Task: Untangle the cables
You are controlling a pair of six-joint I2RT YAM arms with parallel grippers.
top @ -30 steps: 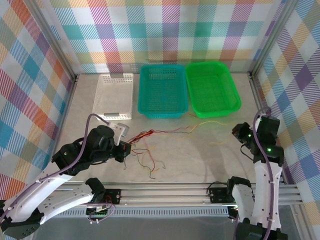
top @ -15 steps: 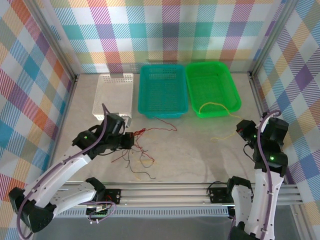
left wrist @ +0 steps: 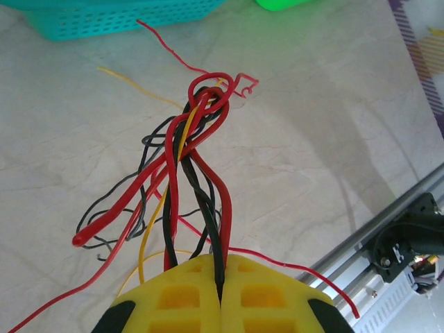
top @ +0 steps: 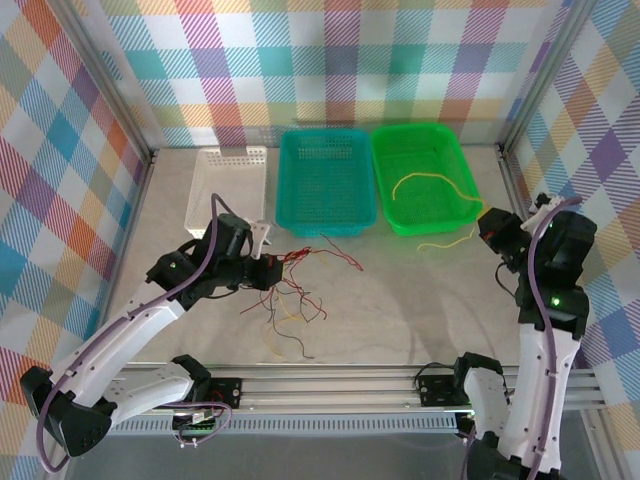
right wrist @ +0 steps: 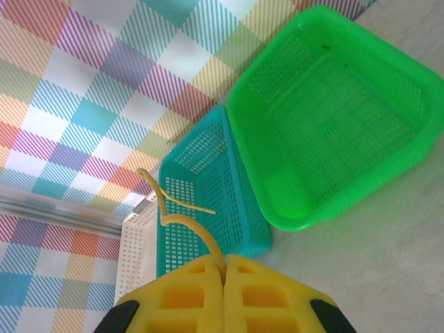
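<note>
since half a second ago the yellow cable (top: 430,176) has climbed in the frame. its loop now arcs across the middle of the green basket (top: 412,129) rather than near that basket's lower rim, and its tail crosses the counter (top: 400,310) just below the basket. the right gripper (top: 497,232) has shifted up and right, close to the right wall. its jaws are shut on the yellow cable, which curls out from between them in the right wrist view.

the left gripper (top: 266,272) sits slightly further right. its jaws are pressed together on the tangle of cables (top: 292,290), red, black and yellow strands twisted together just past the jaws. the tangle now fans further right, one red strand reaching toward the centre of the frame.

a white basket (top: 225,190), a teal basket (top: 325,133) and the green one line the upper edge. bare counter lies between the tangle and the right arm, bounded below by the metal rail (top: 330,378).
</note>
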